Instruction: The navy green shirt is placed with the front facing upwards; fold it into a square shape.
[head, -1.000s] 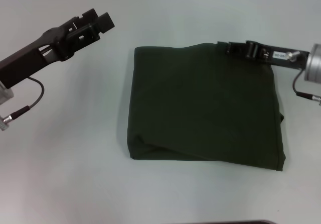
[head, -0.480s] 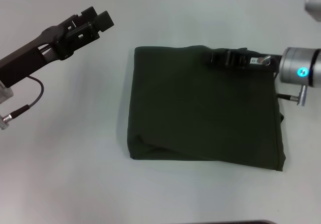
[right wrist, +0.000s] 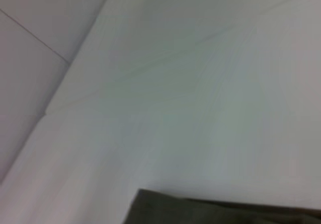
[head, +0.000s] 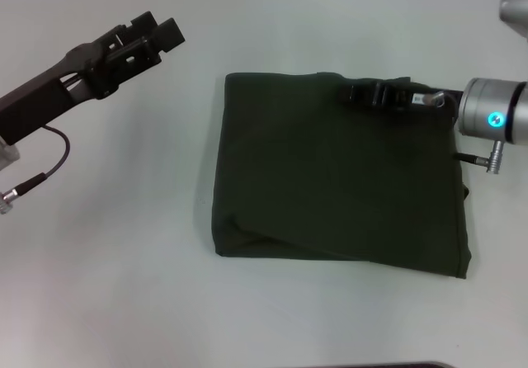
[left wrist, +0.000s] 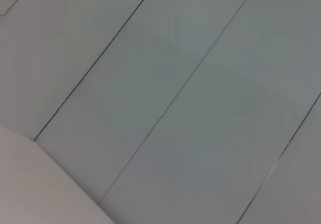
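Observation:
The navy green shirt (head: 330, 178) lies on the white table (head: 115, 244), folded into a rough square with its plain green side up; the lettering is hidden. A fold edge runs across its near left corner. My right gripper (head: 356, 95) reaches in from the right and sits over the shirt's far edge, dark against the cloth. A strip of the shirt (right wrist: 215, 209) shows in the right wrist view. My left gripper (head: 158, 31) is open and empty, held off to the far left of the shirt and apart from it.
The left arm's cable (head: 45, 174) hangs over the table at the left. The right wrist's metal body with a lit blue ring (head: 495, 119) stands at the shirt's far right corner. A dark edge (head: 388, 365) shows at the near side.
My right gripper has moved down, still over the shirt's far edge, and the wrist has turned. The left arm has barely moved.

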